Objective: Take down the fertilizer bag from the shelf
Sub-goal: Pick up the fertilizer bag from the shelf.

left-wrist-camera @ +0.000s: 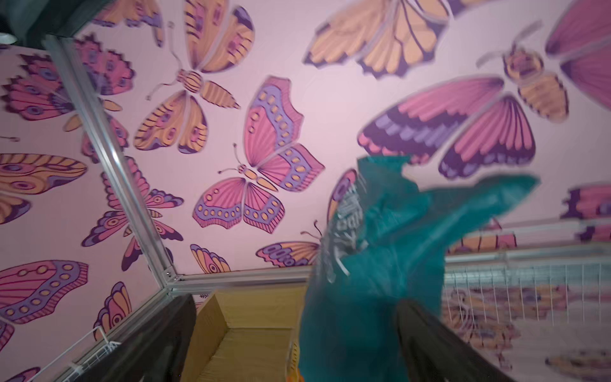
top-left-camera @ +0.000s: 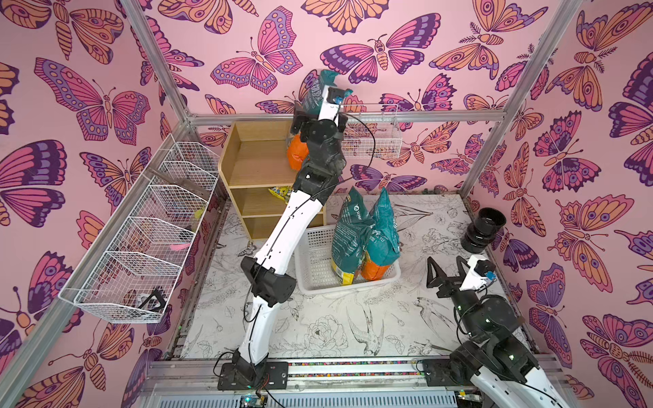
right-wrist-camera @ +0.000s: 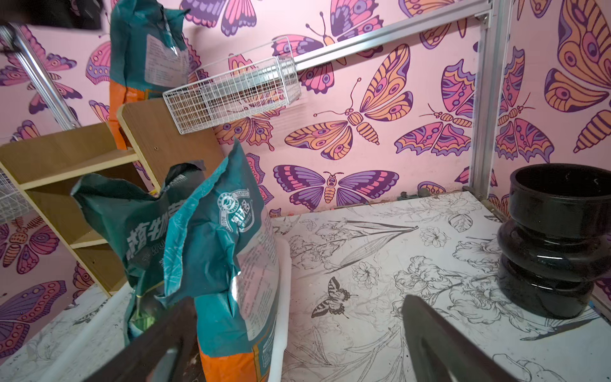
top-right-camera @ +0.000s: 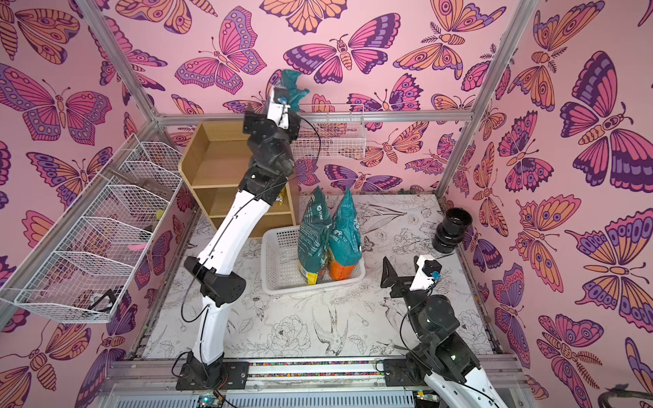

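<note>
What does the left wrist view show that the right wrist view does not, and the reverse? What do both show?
Only left wrist: the frame corner and the floor of the top tier of the shelf. Only right wrist: the black pot, the table, two bags in the white basket. Both: the fertilizer bag on the shelf and the back-wall wire basket.

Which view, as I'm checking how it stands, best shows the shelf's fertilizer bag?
Right wrist view: the fertilizer bag stands upright on the shelf, nearly whole. In both top views the left arm hides most of it; the left wrist view is blurred.
</note>
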`<action>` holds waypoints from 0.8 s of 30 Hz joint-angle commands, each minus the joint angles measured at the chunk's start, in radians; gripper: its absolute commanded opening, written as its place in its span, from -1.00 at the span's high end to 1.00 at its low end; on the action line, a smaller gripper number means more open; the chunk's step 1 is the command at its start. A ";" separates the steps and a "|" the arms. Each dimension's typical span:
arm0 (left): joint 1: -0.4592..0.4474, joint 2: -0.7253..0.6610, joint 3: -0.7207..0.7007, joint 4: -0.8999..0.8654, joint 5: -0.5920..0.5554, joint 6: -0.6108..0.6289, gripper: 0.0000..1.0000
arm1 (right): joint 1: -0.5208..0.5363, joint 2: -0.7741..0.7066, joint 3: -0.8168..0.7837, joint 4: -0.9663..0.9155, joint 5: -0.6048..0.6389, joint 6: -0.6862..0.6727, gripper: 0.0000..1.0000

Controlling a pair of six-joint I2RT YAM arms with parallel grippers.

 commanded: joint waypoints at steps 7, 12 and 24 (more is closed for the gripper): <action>0.105 0.074 0.054 -0.035 0.091 0.028 -0.97 | 0.002 -0.036 -0.016 -0.023 -0.011 0.000 -0.99; 0.177 0.139 0.061 0.082 0.091 0.043 -0.94 | 0.002 -0.027 -0.015 -0.017 -0.011 -0.006 -0.99; 0.168 0.114 0.041 0.095 0.110 -0.030 1.00 | 0.002 0.004 -0.015 0.000 0.008 -0.015 -0.99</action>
